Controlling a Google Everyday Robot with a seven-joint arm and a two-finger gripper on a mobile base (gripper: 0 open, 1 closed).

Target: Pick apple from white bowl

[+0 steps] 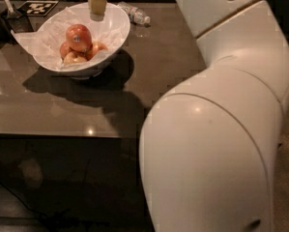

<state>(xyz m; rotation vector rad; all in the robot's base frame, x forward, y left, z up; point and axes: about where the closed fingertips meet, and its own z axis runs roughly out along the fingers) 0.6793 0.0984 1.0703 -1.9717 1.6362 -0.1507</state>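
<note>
**Gripper.** The gripper (98,4) enters from the top edge of the camera view as a tan, tapering piece. Its lower tip hangs over the rear rim of the white bowl (121,29). Whether it is spread or closed cannot be determined. It holds nothing and is apart from the fruit.

**Bowl contents.** The white bowl is lined with crumpled white paper (32,40), which spills over the left rim.
- The apple (79,36), deep red, sits on top of the pile, left of the bowl's centre, below and to the left of the gripper tip. A small dark sticker (76,39) faces the camera.
- Smaller, paler apples (97,48) lie beneath and around it, touching it.

**Surface.** The bowl stands near the far left of a glossy grey-brown table (168,62) and casts a dark shadow toward the front edge.
- A clear plastic bottle (134,14) lies on its side just behind and to the right of the bowl.
- A black-and-white marker tag (36,7) lies flat at the far left.
- Beside the tag stands a dark holder (16,23) with a utensil handle rising from it.

**Surroundings.** The robot's white arm housing (216,134) fills the right foreground. The space below the table edge is dark.
</note>
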